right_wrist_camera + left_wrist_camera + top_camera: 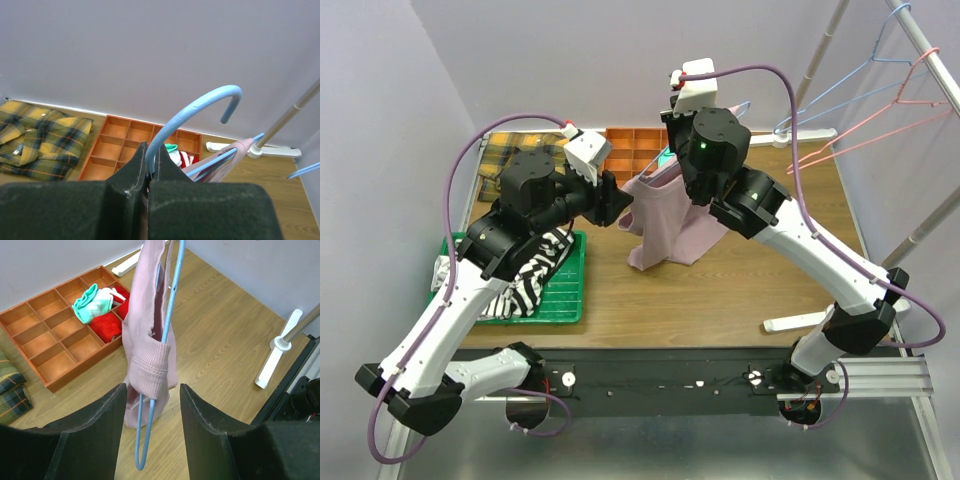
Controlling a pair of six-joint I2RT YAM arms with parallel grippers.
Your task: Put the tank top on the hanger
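Observation:
The mauve-pink tank top [670, 218] hangs from the light-blue hanger [167, 330], its hem resting on the table. My right gripper [152, 156] is shut on the hanger's neck just below the hook [200, 107] and holds it up above the table's back middle. A pink strap [235, 149] lies over one hanger arm. My left gripper [150, 405] is open, its jaws either side of the hanger's lower corner [142, 460] and the ribbed pink edge [147, 372], without touching them. In the top view the left gripper [612, 200] is just left of the top.
An orange divider tray [55, 347] with red and green cloths sits at the back. A yellow plaid cloth [40, 140] lies back left. A green tray [565, 290] holds the striped garment [535, 270]. A rack [910, 60] with blue and pink hangers stands at right.

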